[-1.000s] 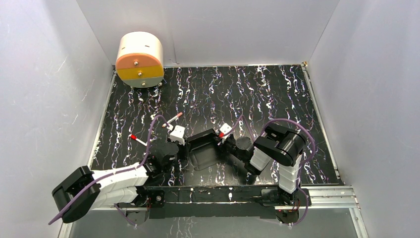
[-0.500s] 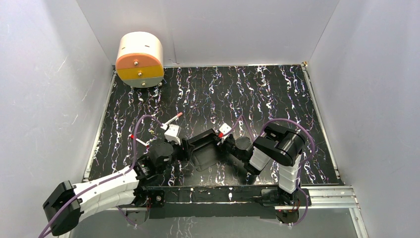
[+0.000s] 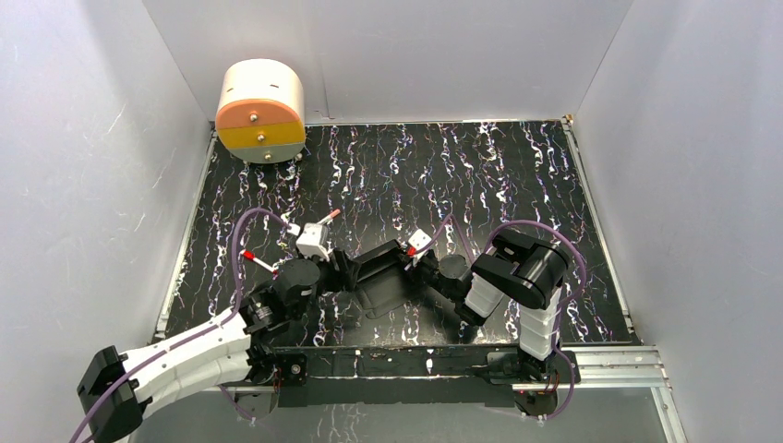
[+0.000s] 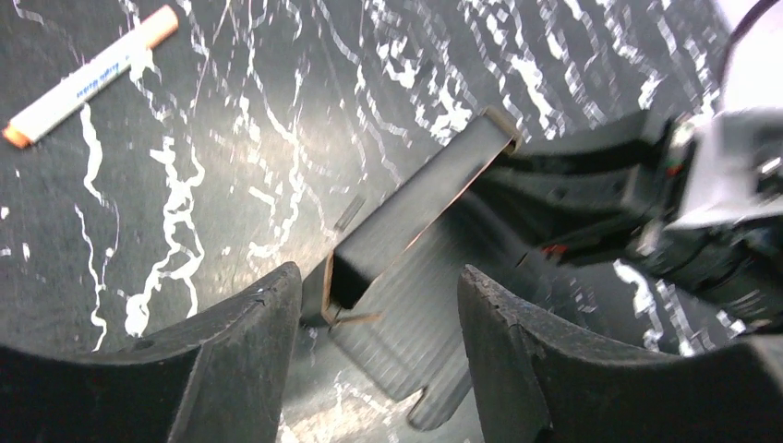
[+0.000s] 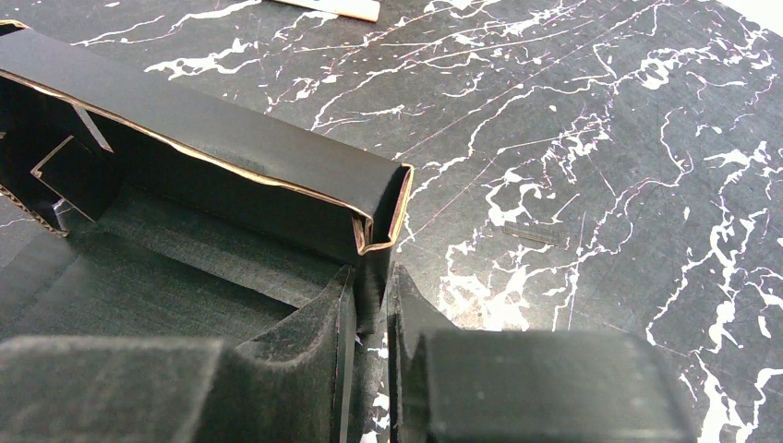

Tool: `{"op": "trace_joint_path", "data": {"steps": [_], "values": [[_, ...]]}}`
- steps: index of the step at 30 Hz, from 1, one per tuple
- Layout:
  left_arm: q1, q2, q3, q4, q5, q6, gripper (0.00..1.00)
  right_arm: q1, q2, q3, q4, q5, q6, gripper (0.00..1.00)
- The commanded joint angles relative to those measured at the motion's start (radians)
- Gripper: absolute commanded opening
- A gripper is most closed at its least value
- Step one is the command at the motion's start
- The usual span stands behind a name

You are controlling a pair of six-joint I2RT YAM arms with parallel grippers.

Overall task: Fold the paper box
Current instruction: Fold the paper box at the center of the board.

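The paper box (image 3: 380, 275) is matte black card, partly folded, lying on the marbled table between my two grippers. Its far long wall stands folded up, with brown cut edges showing (image 4: 420, 203). The floor panel lies flat. My left gripper (image 3: 343, 270) is open at the box's left end, and its jaws hover above it without gripping. My right gripper (image 3: 421, 269) is shut on the box's right end wall (image 5: 371, 305), just below the folded corner of the long wall (image 5: 231, 152).
A round white, orange and yellow object (image 3: 260, 109) stands at the back left corner. Two white markers with red-orange caps lie left of the box (image 3: 257, 261) (image 3: 323, 220); one shows in the left wrist view (image 4: 88, 78). Grey walls enclose the table.
My left arm has swung its elbow down and left, and its wrist has shifted slightly left and back at the box's left end. The right arm and the box have held still.
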Motion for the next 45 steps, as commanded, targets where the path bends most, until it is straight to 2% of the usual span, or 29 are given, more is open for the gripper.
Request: {"op": "trace_joint_path", "data": {"steps": [1,4,6,12,21,25,34,45], "values": [[-0.003,0.038,0.115,-0.005,-0.080,-0.005,0.62,0.005,-0.007,0.004,0.082,0.002,-0.023,0.01],[0.011,0.153,0.188,0.018,-0.086,0.017,0.65,0.005,-0.011,0.003,0.073,-0.011,-0.027,0.01],[0.045,0.238,0.241,0.025,-0.038,0.026,0.66,0.005,-0.019,0.006,0.059,-0.016,-0.027,0.01],[0.265,0.456,0.327,0.104,0.351,-0.035,0.66,0.004,-0.035,0.005,0.036,-0.037,-0.033,0.01],[0.310,0.700,0.429,0.142,0.648,-0.072,0.65,0.000,-0.064,0.012,0.020,-0.002,-0.023,0.02],[0.312,0.750,0.421,0.179,0.732,-0.115,0.62,0.000,-0.100,0.038,-0.037,0.058,0.004,0.05],[0.312,0.757,0.360,0.232,0.822,-0.224,0.54,0.000,-0.097,0.072,-0.053,0.156,0.065,0.08],[0.313,0.689,0.278,0.241,0.813,-0.313,0.44,-0.001,-0.034,0.092,-0.020,0.278,0.163,0.10]]}}
